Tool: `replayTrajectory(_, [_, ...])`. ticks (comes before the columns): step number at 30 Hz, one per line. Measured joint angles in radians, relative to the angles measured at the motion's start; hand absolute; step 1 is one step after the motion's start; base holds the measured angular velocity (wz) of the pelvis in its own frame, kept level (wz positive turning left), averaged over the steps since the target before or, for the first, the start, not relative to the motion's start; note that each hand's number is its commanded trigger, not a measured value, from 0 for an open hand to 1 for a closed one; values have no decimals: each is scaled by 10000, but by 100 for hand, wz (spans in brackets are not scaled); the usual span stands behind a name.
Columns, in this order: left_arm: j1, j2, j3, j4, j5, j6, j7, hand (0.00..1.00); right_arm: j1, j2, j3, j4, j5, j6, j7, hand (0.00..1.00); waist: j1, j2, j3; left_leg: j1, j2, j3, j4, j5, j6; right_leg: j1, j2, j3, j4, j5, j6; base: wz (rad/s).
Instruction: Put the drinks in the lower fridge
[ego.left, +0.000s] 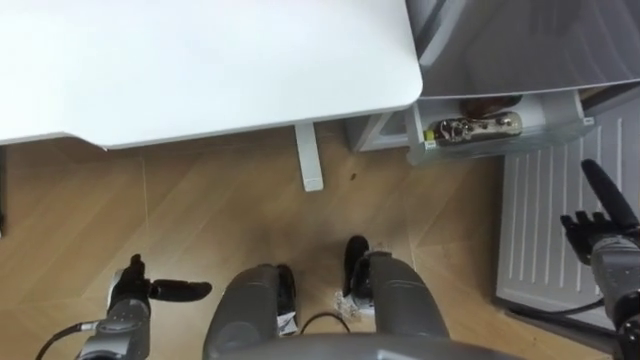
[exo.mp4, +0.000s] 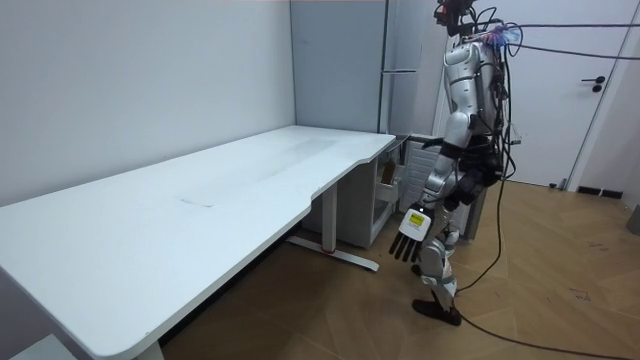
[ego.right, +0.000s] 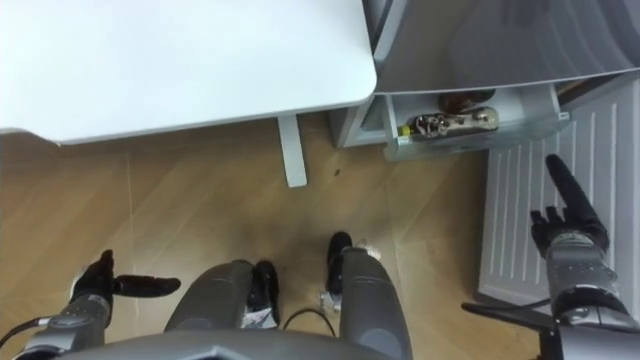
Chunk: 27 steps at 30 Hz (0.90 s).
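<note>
Drinks (ego.left: 475, 128) lie on their sides in a clear bin (ego.left: 560, 135) of the open lower fridge, just right of the white table's corner; they also show as drinks (ego.right: 450, 122) in the right eye view. Something brown (ego.left: 490, 103) lies behind them. My right hand (ego.left: 600, 228) hangs open at the right, in front of a white ribbed panel, and holds nothing. At the lower left my left hand (ego.left: 135, 292) is open and empty above the floor. In the room view I stand upright beside the fridge (exo.mp4: 345, 70), with the left hand (exo.mp4: 410, 240) hanging down.
The white table (ego.left: 200, 60) spans the top left, its leg (ego.left: 308, 155) standing on the wooden floor. A white ribbed panel (ego.left: 540, 220) lies at the right, below the bin. A closed door (exo.mp4: 590, 100) is behind me.
</note>
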Motion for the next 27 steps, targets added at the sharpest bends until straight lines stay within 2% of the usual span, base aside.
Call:
replayTrajectory(1, [-29,-20,5,-5,0,1,-2,0,-72,6,1,12,6,1,0,0,36,45,37,-1,-5,0,-12,-1,1,-5,-3,-7,0,1,1,0])
replayTrajectory(3, [-74,-28,75,-4,0,5,-3,0,-153,52,1,51,10,12,1,0,58,73,55,-6,-10,3,-42,0,0,-26,-6,-11,-5,0,1,0])
replayTrajectory(19, [-196,-38,171,-12,-2,27,-20,0,-376,150,3,303,1,52,300,0,103,136,48,-34,-17,4,-119,-1,0,-55,-17,-53,-63,-17,9,0])
replayTrajectory(25, [-206,-45,184,-13,-23,37,-24,0,-648,149,-10,495,-110,158,372,0,64,154,45,-103,-37,-3,-118,5,9,-114,-69,-71,-31,-22,16,0])
replayTrajectory(27, [-240,-48,153,-2,-12,38,-24,0,-838,147,-5,495,-279,156,378,0,52,143,49,-224,-79,0,-110,33,34,-271,-172,-86,55,-36,18,4])
